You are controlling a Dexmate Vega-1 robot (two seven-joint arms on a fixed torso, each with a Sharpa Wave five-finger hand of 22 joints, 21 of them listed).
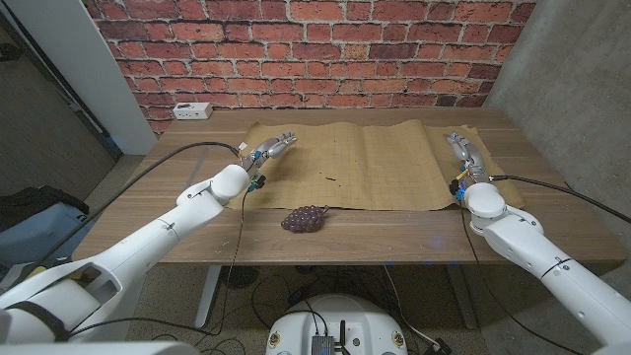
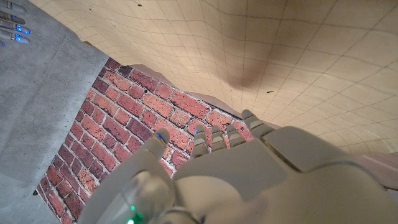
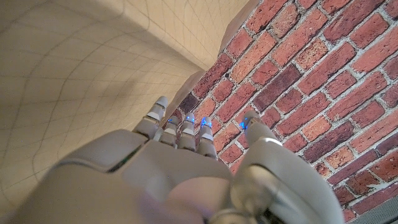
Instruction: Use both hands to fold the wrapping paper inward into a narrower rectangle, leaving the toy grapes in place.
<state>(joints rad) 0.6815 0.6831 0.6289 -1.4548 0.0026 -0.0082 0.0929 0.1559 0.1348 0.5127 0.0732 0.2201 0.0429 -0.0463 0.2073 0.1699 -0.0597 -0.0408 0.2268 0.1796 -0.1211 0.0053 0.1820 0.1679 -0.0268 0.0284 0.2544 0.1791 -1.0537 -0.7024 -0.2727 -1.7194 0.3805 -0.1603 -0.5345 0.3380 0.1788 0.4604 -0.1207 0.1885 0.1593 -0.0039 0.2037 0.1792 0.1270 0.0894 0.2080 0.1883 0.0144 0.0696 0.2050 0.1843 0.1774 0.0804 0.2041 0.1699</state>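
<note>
paper spans between robot hand and robot hand.

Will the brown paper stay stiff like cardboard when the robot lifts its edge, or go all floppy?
Probably floppy: the wrapping paper lies thin, with waves and creases. It likely feels light, so it may slide when pushed. The creases suggest it folds easily but could tear if yanked.

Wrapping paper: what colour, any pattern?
Tan wrapping paper with a faint grid of fine lines; clearest in the left wrist view.
</note>
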